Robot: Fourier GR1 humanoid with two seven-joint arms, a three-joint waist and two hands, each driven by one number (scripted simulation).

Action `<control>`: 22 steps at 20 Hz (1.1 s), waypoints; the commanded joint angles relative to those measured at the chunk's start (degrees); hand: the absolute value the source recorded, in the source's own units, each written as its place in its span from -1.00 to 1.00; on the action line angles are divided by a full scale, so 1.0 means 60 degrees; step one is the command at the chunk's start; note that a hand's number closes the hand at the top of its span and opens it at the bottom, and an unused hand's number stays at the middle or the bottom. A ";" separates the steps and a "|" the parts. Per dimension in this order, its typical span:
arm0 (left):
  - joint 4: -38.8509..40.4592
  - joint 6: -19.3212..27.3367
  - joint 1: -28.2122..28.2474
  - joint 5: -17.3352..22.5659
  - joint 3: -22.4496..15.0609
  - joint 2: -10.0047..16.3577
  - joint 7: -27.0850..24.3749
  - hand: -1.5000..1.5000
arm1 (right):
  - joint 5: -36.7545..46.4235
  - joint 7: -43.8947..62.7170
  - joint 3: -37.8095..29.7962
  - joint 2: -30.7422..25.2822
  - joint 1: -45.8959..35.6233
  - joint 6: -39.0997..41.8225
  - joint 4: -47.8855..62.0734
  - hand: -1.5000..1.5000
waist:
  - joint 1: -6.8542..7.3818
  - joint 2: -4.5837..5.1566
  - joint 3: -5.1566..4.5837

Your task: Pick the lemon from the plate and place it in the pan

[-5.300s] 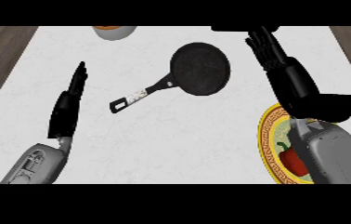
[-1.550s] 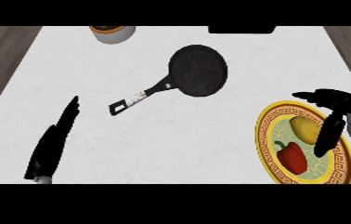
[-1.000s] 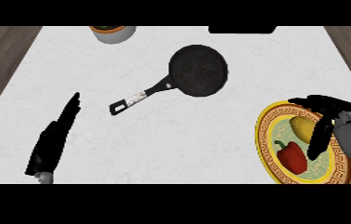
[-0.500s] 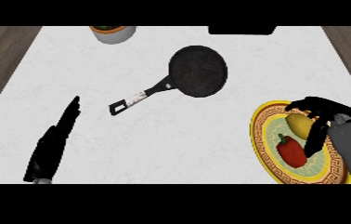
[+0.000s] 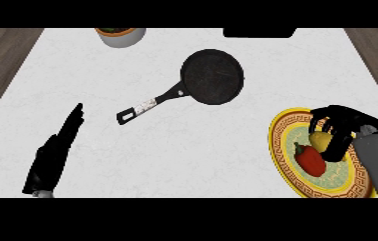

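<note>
Right hand point(image 5: 344, 119) at the plate's point(image 5: 278, 135) lemon point(image 5: 320, 141).
Fingers point(image 5: 334, 146) apparently curl round it; left hand point(image 5: 53, 157) released, near left.

**What else is on the counter**

The white, faintly marbled counter point(image 5: 184, 150) fills most of the view. At its far edge, toward the left, stands a pale bowl point(image 5: 119, 38) with something dark inside, partly cut off at the top. Also at the counter's far edge, right of the middle, sits a black block point(image 5: 260, 32), only partly shown. Near the counter's near right corner lies a red pepper point(image 5: 311, 160). Brown wood point(image 5: 15, 50) shows beyond the counter's left and right sides.
</note>
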 commanded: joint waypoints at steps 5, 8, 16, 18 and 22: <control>-0.0048 0.0044 0.0177 -0.0155 0.0030 -0.0109 0.0120 0.00 | 0.0456 0.3439 -0.0626 0.1980 0.0955 -0.2582 -0.1298 1.00 | -0.0298 -0.0070 0.0074; 0.0071 0.0121 0.0288 -0.0096 0.0321 0.0028 0.0091 0.00 | 0.1153 0.4869 -0.1106 0.2461 0.1467 -0.4476 -0.1551 1.00 | -0.0646 -0.0174 0.0036; 0.0037 0.0229 0.0214 -0.0183 0.0123 -0.0223 0.0120 0.00 | 0.5711 0.7326 0.1206 0.2677 0.1349 -0.7225 -0.5048 1.00 | -0.0457 -0.0178 0.0029; -0.0116 0.0077 0.0334 -0.0160 0.0107 -0.0091 0.0136 0.00 | 0.6791 0.7615 0.1634 0.2461 0.0843 -0.7304 -0.5842 1.00 | -0.0245 -0.0172 0.0049; -0.0074 -0.0018 0.0164 -0.0148 0.0090 -0.0101 0.0066 0.00 | 0.8787 0.8942 0.2996 0.3424 0.0497 -0.6132 -0.7037 1.00 | -0.0102 -0.0028 0.0080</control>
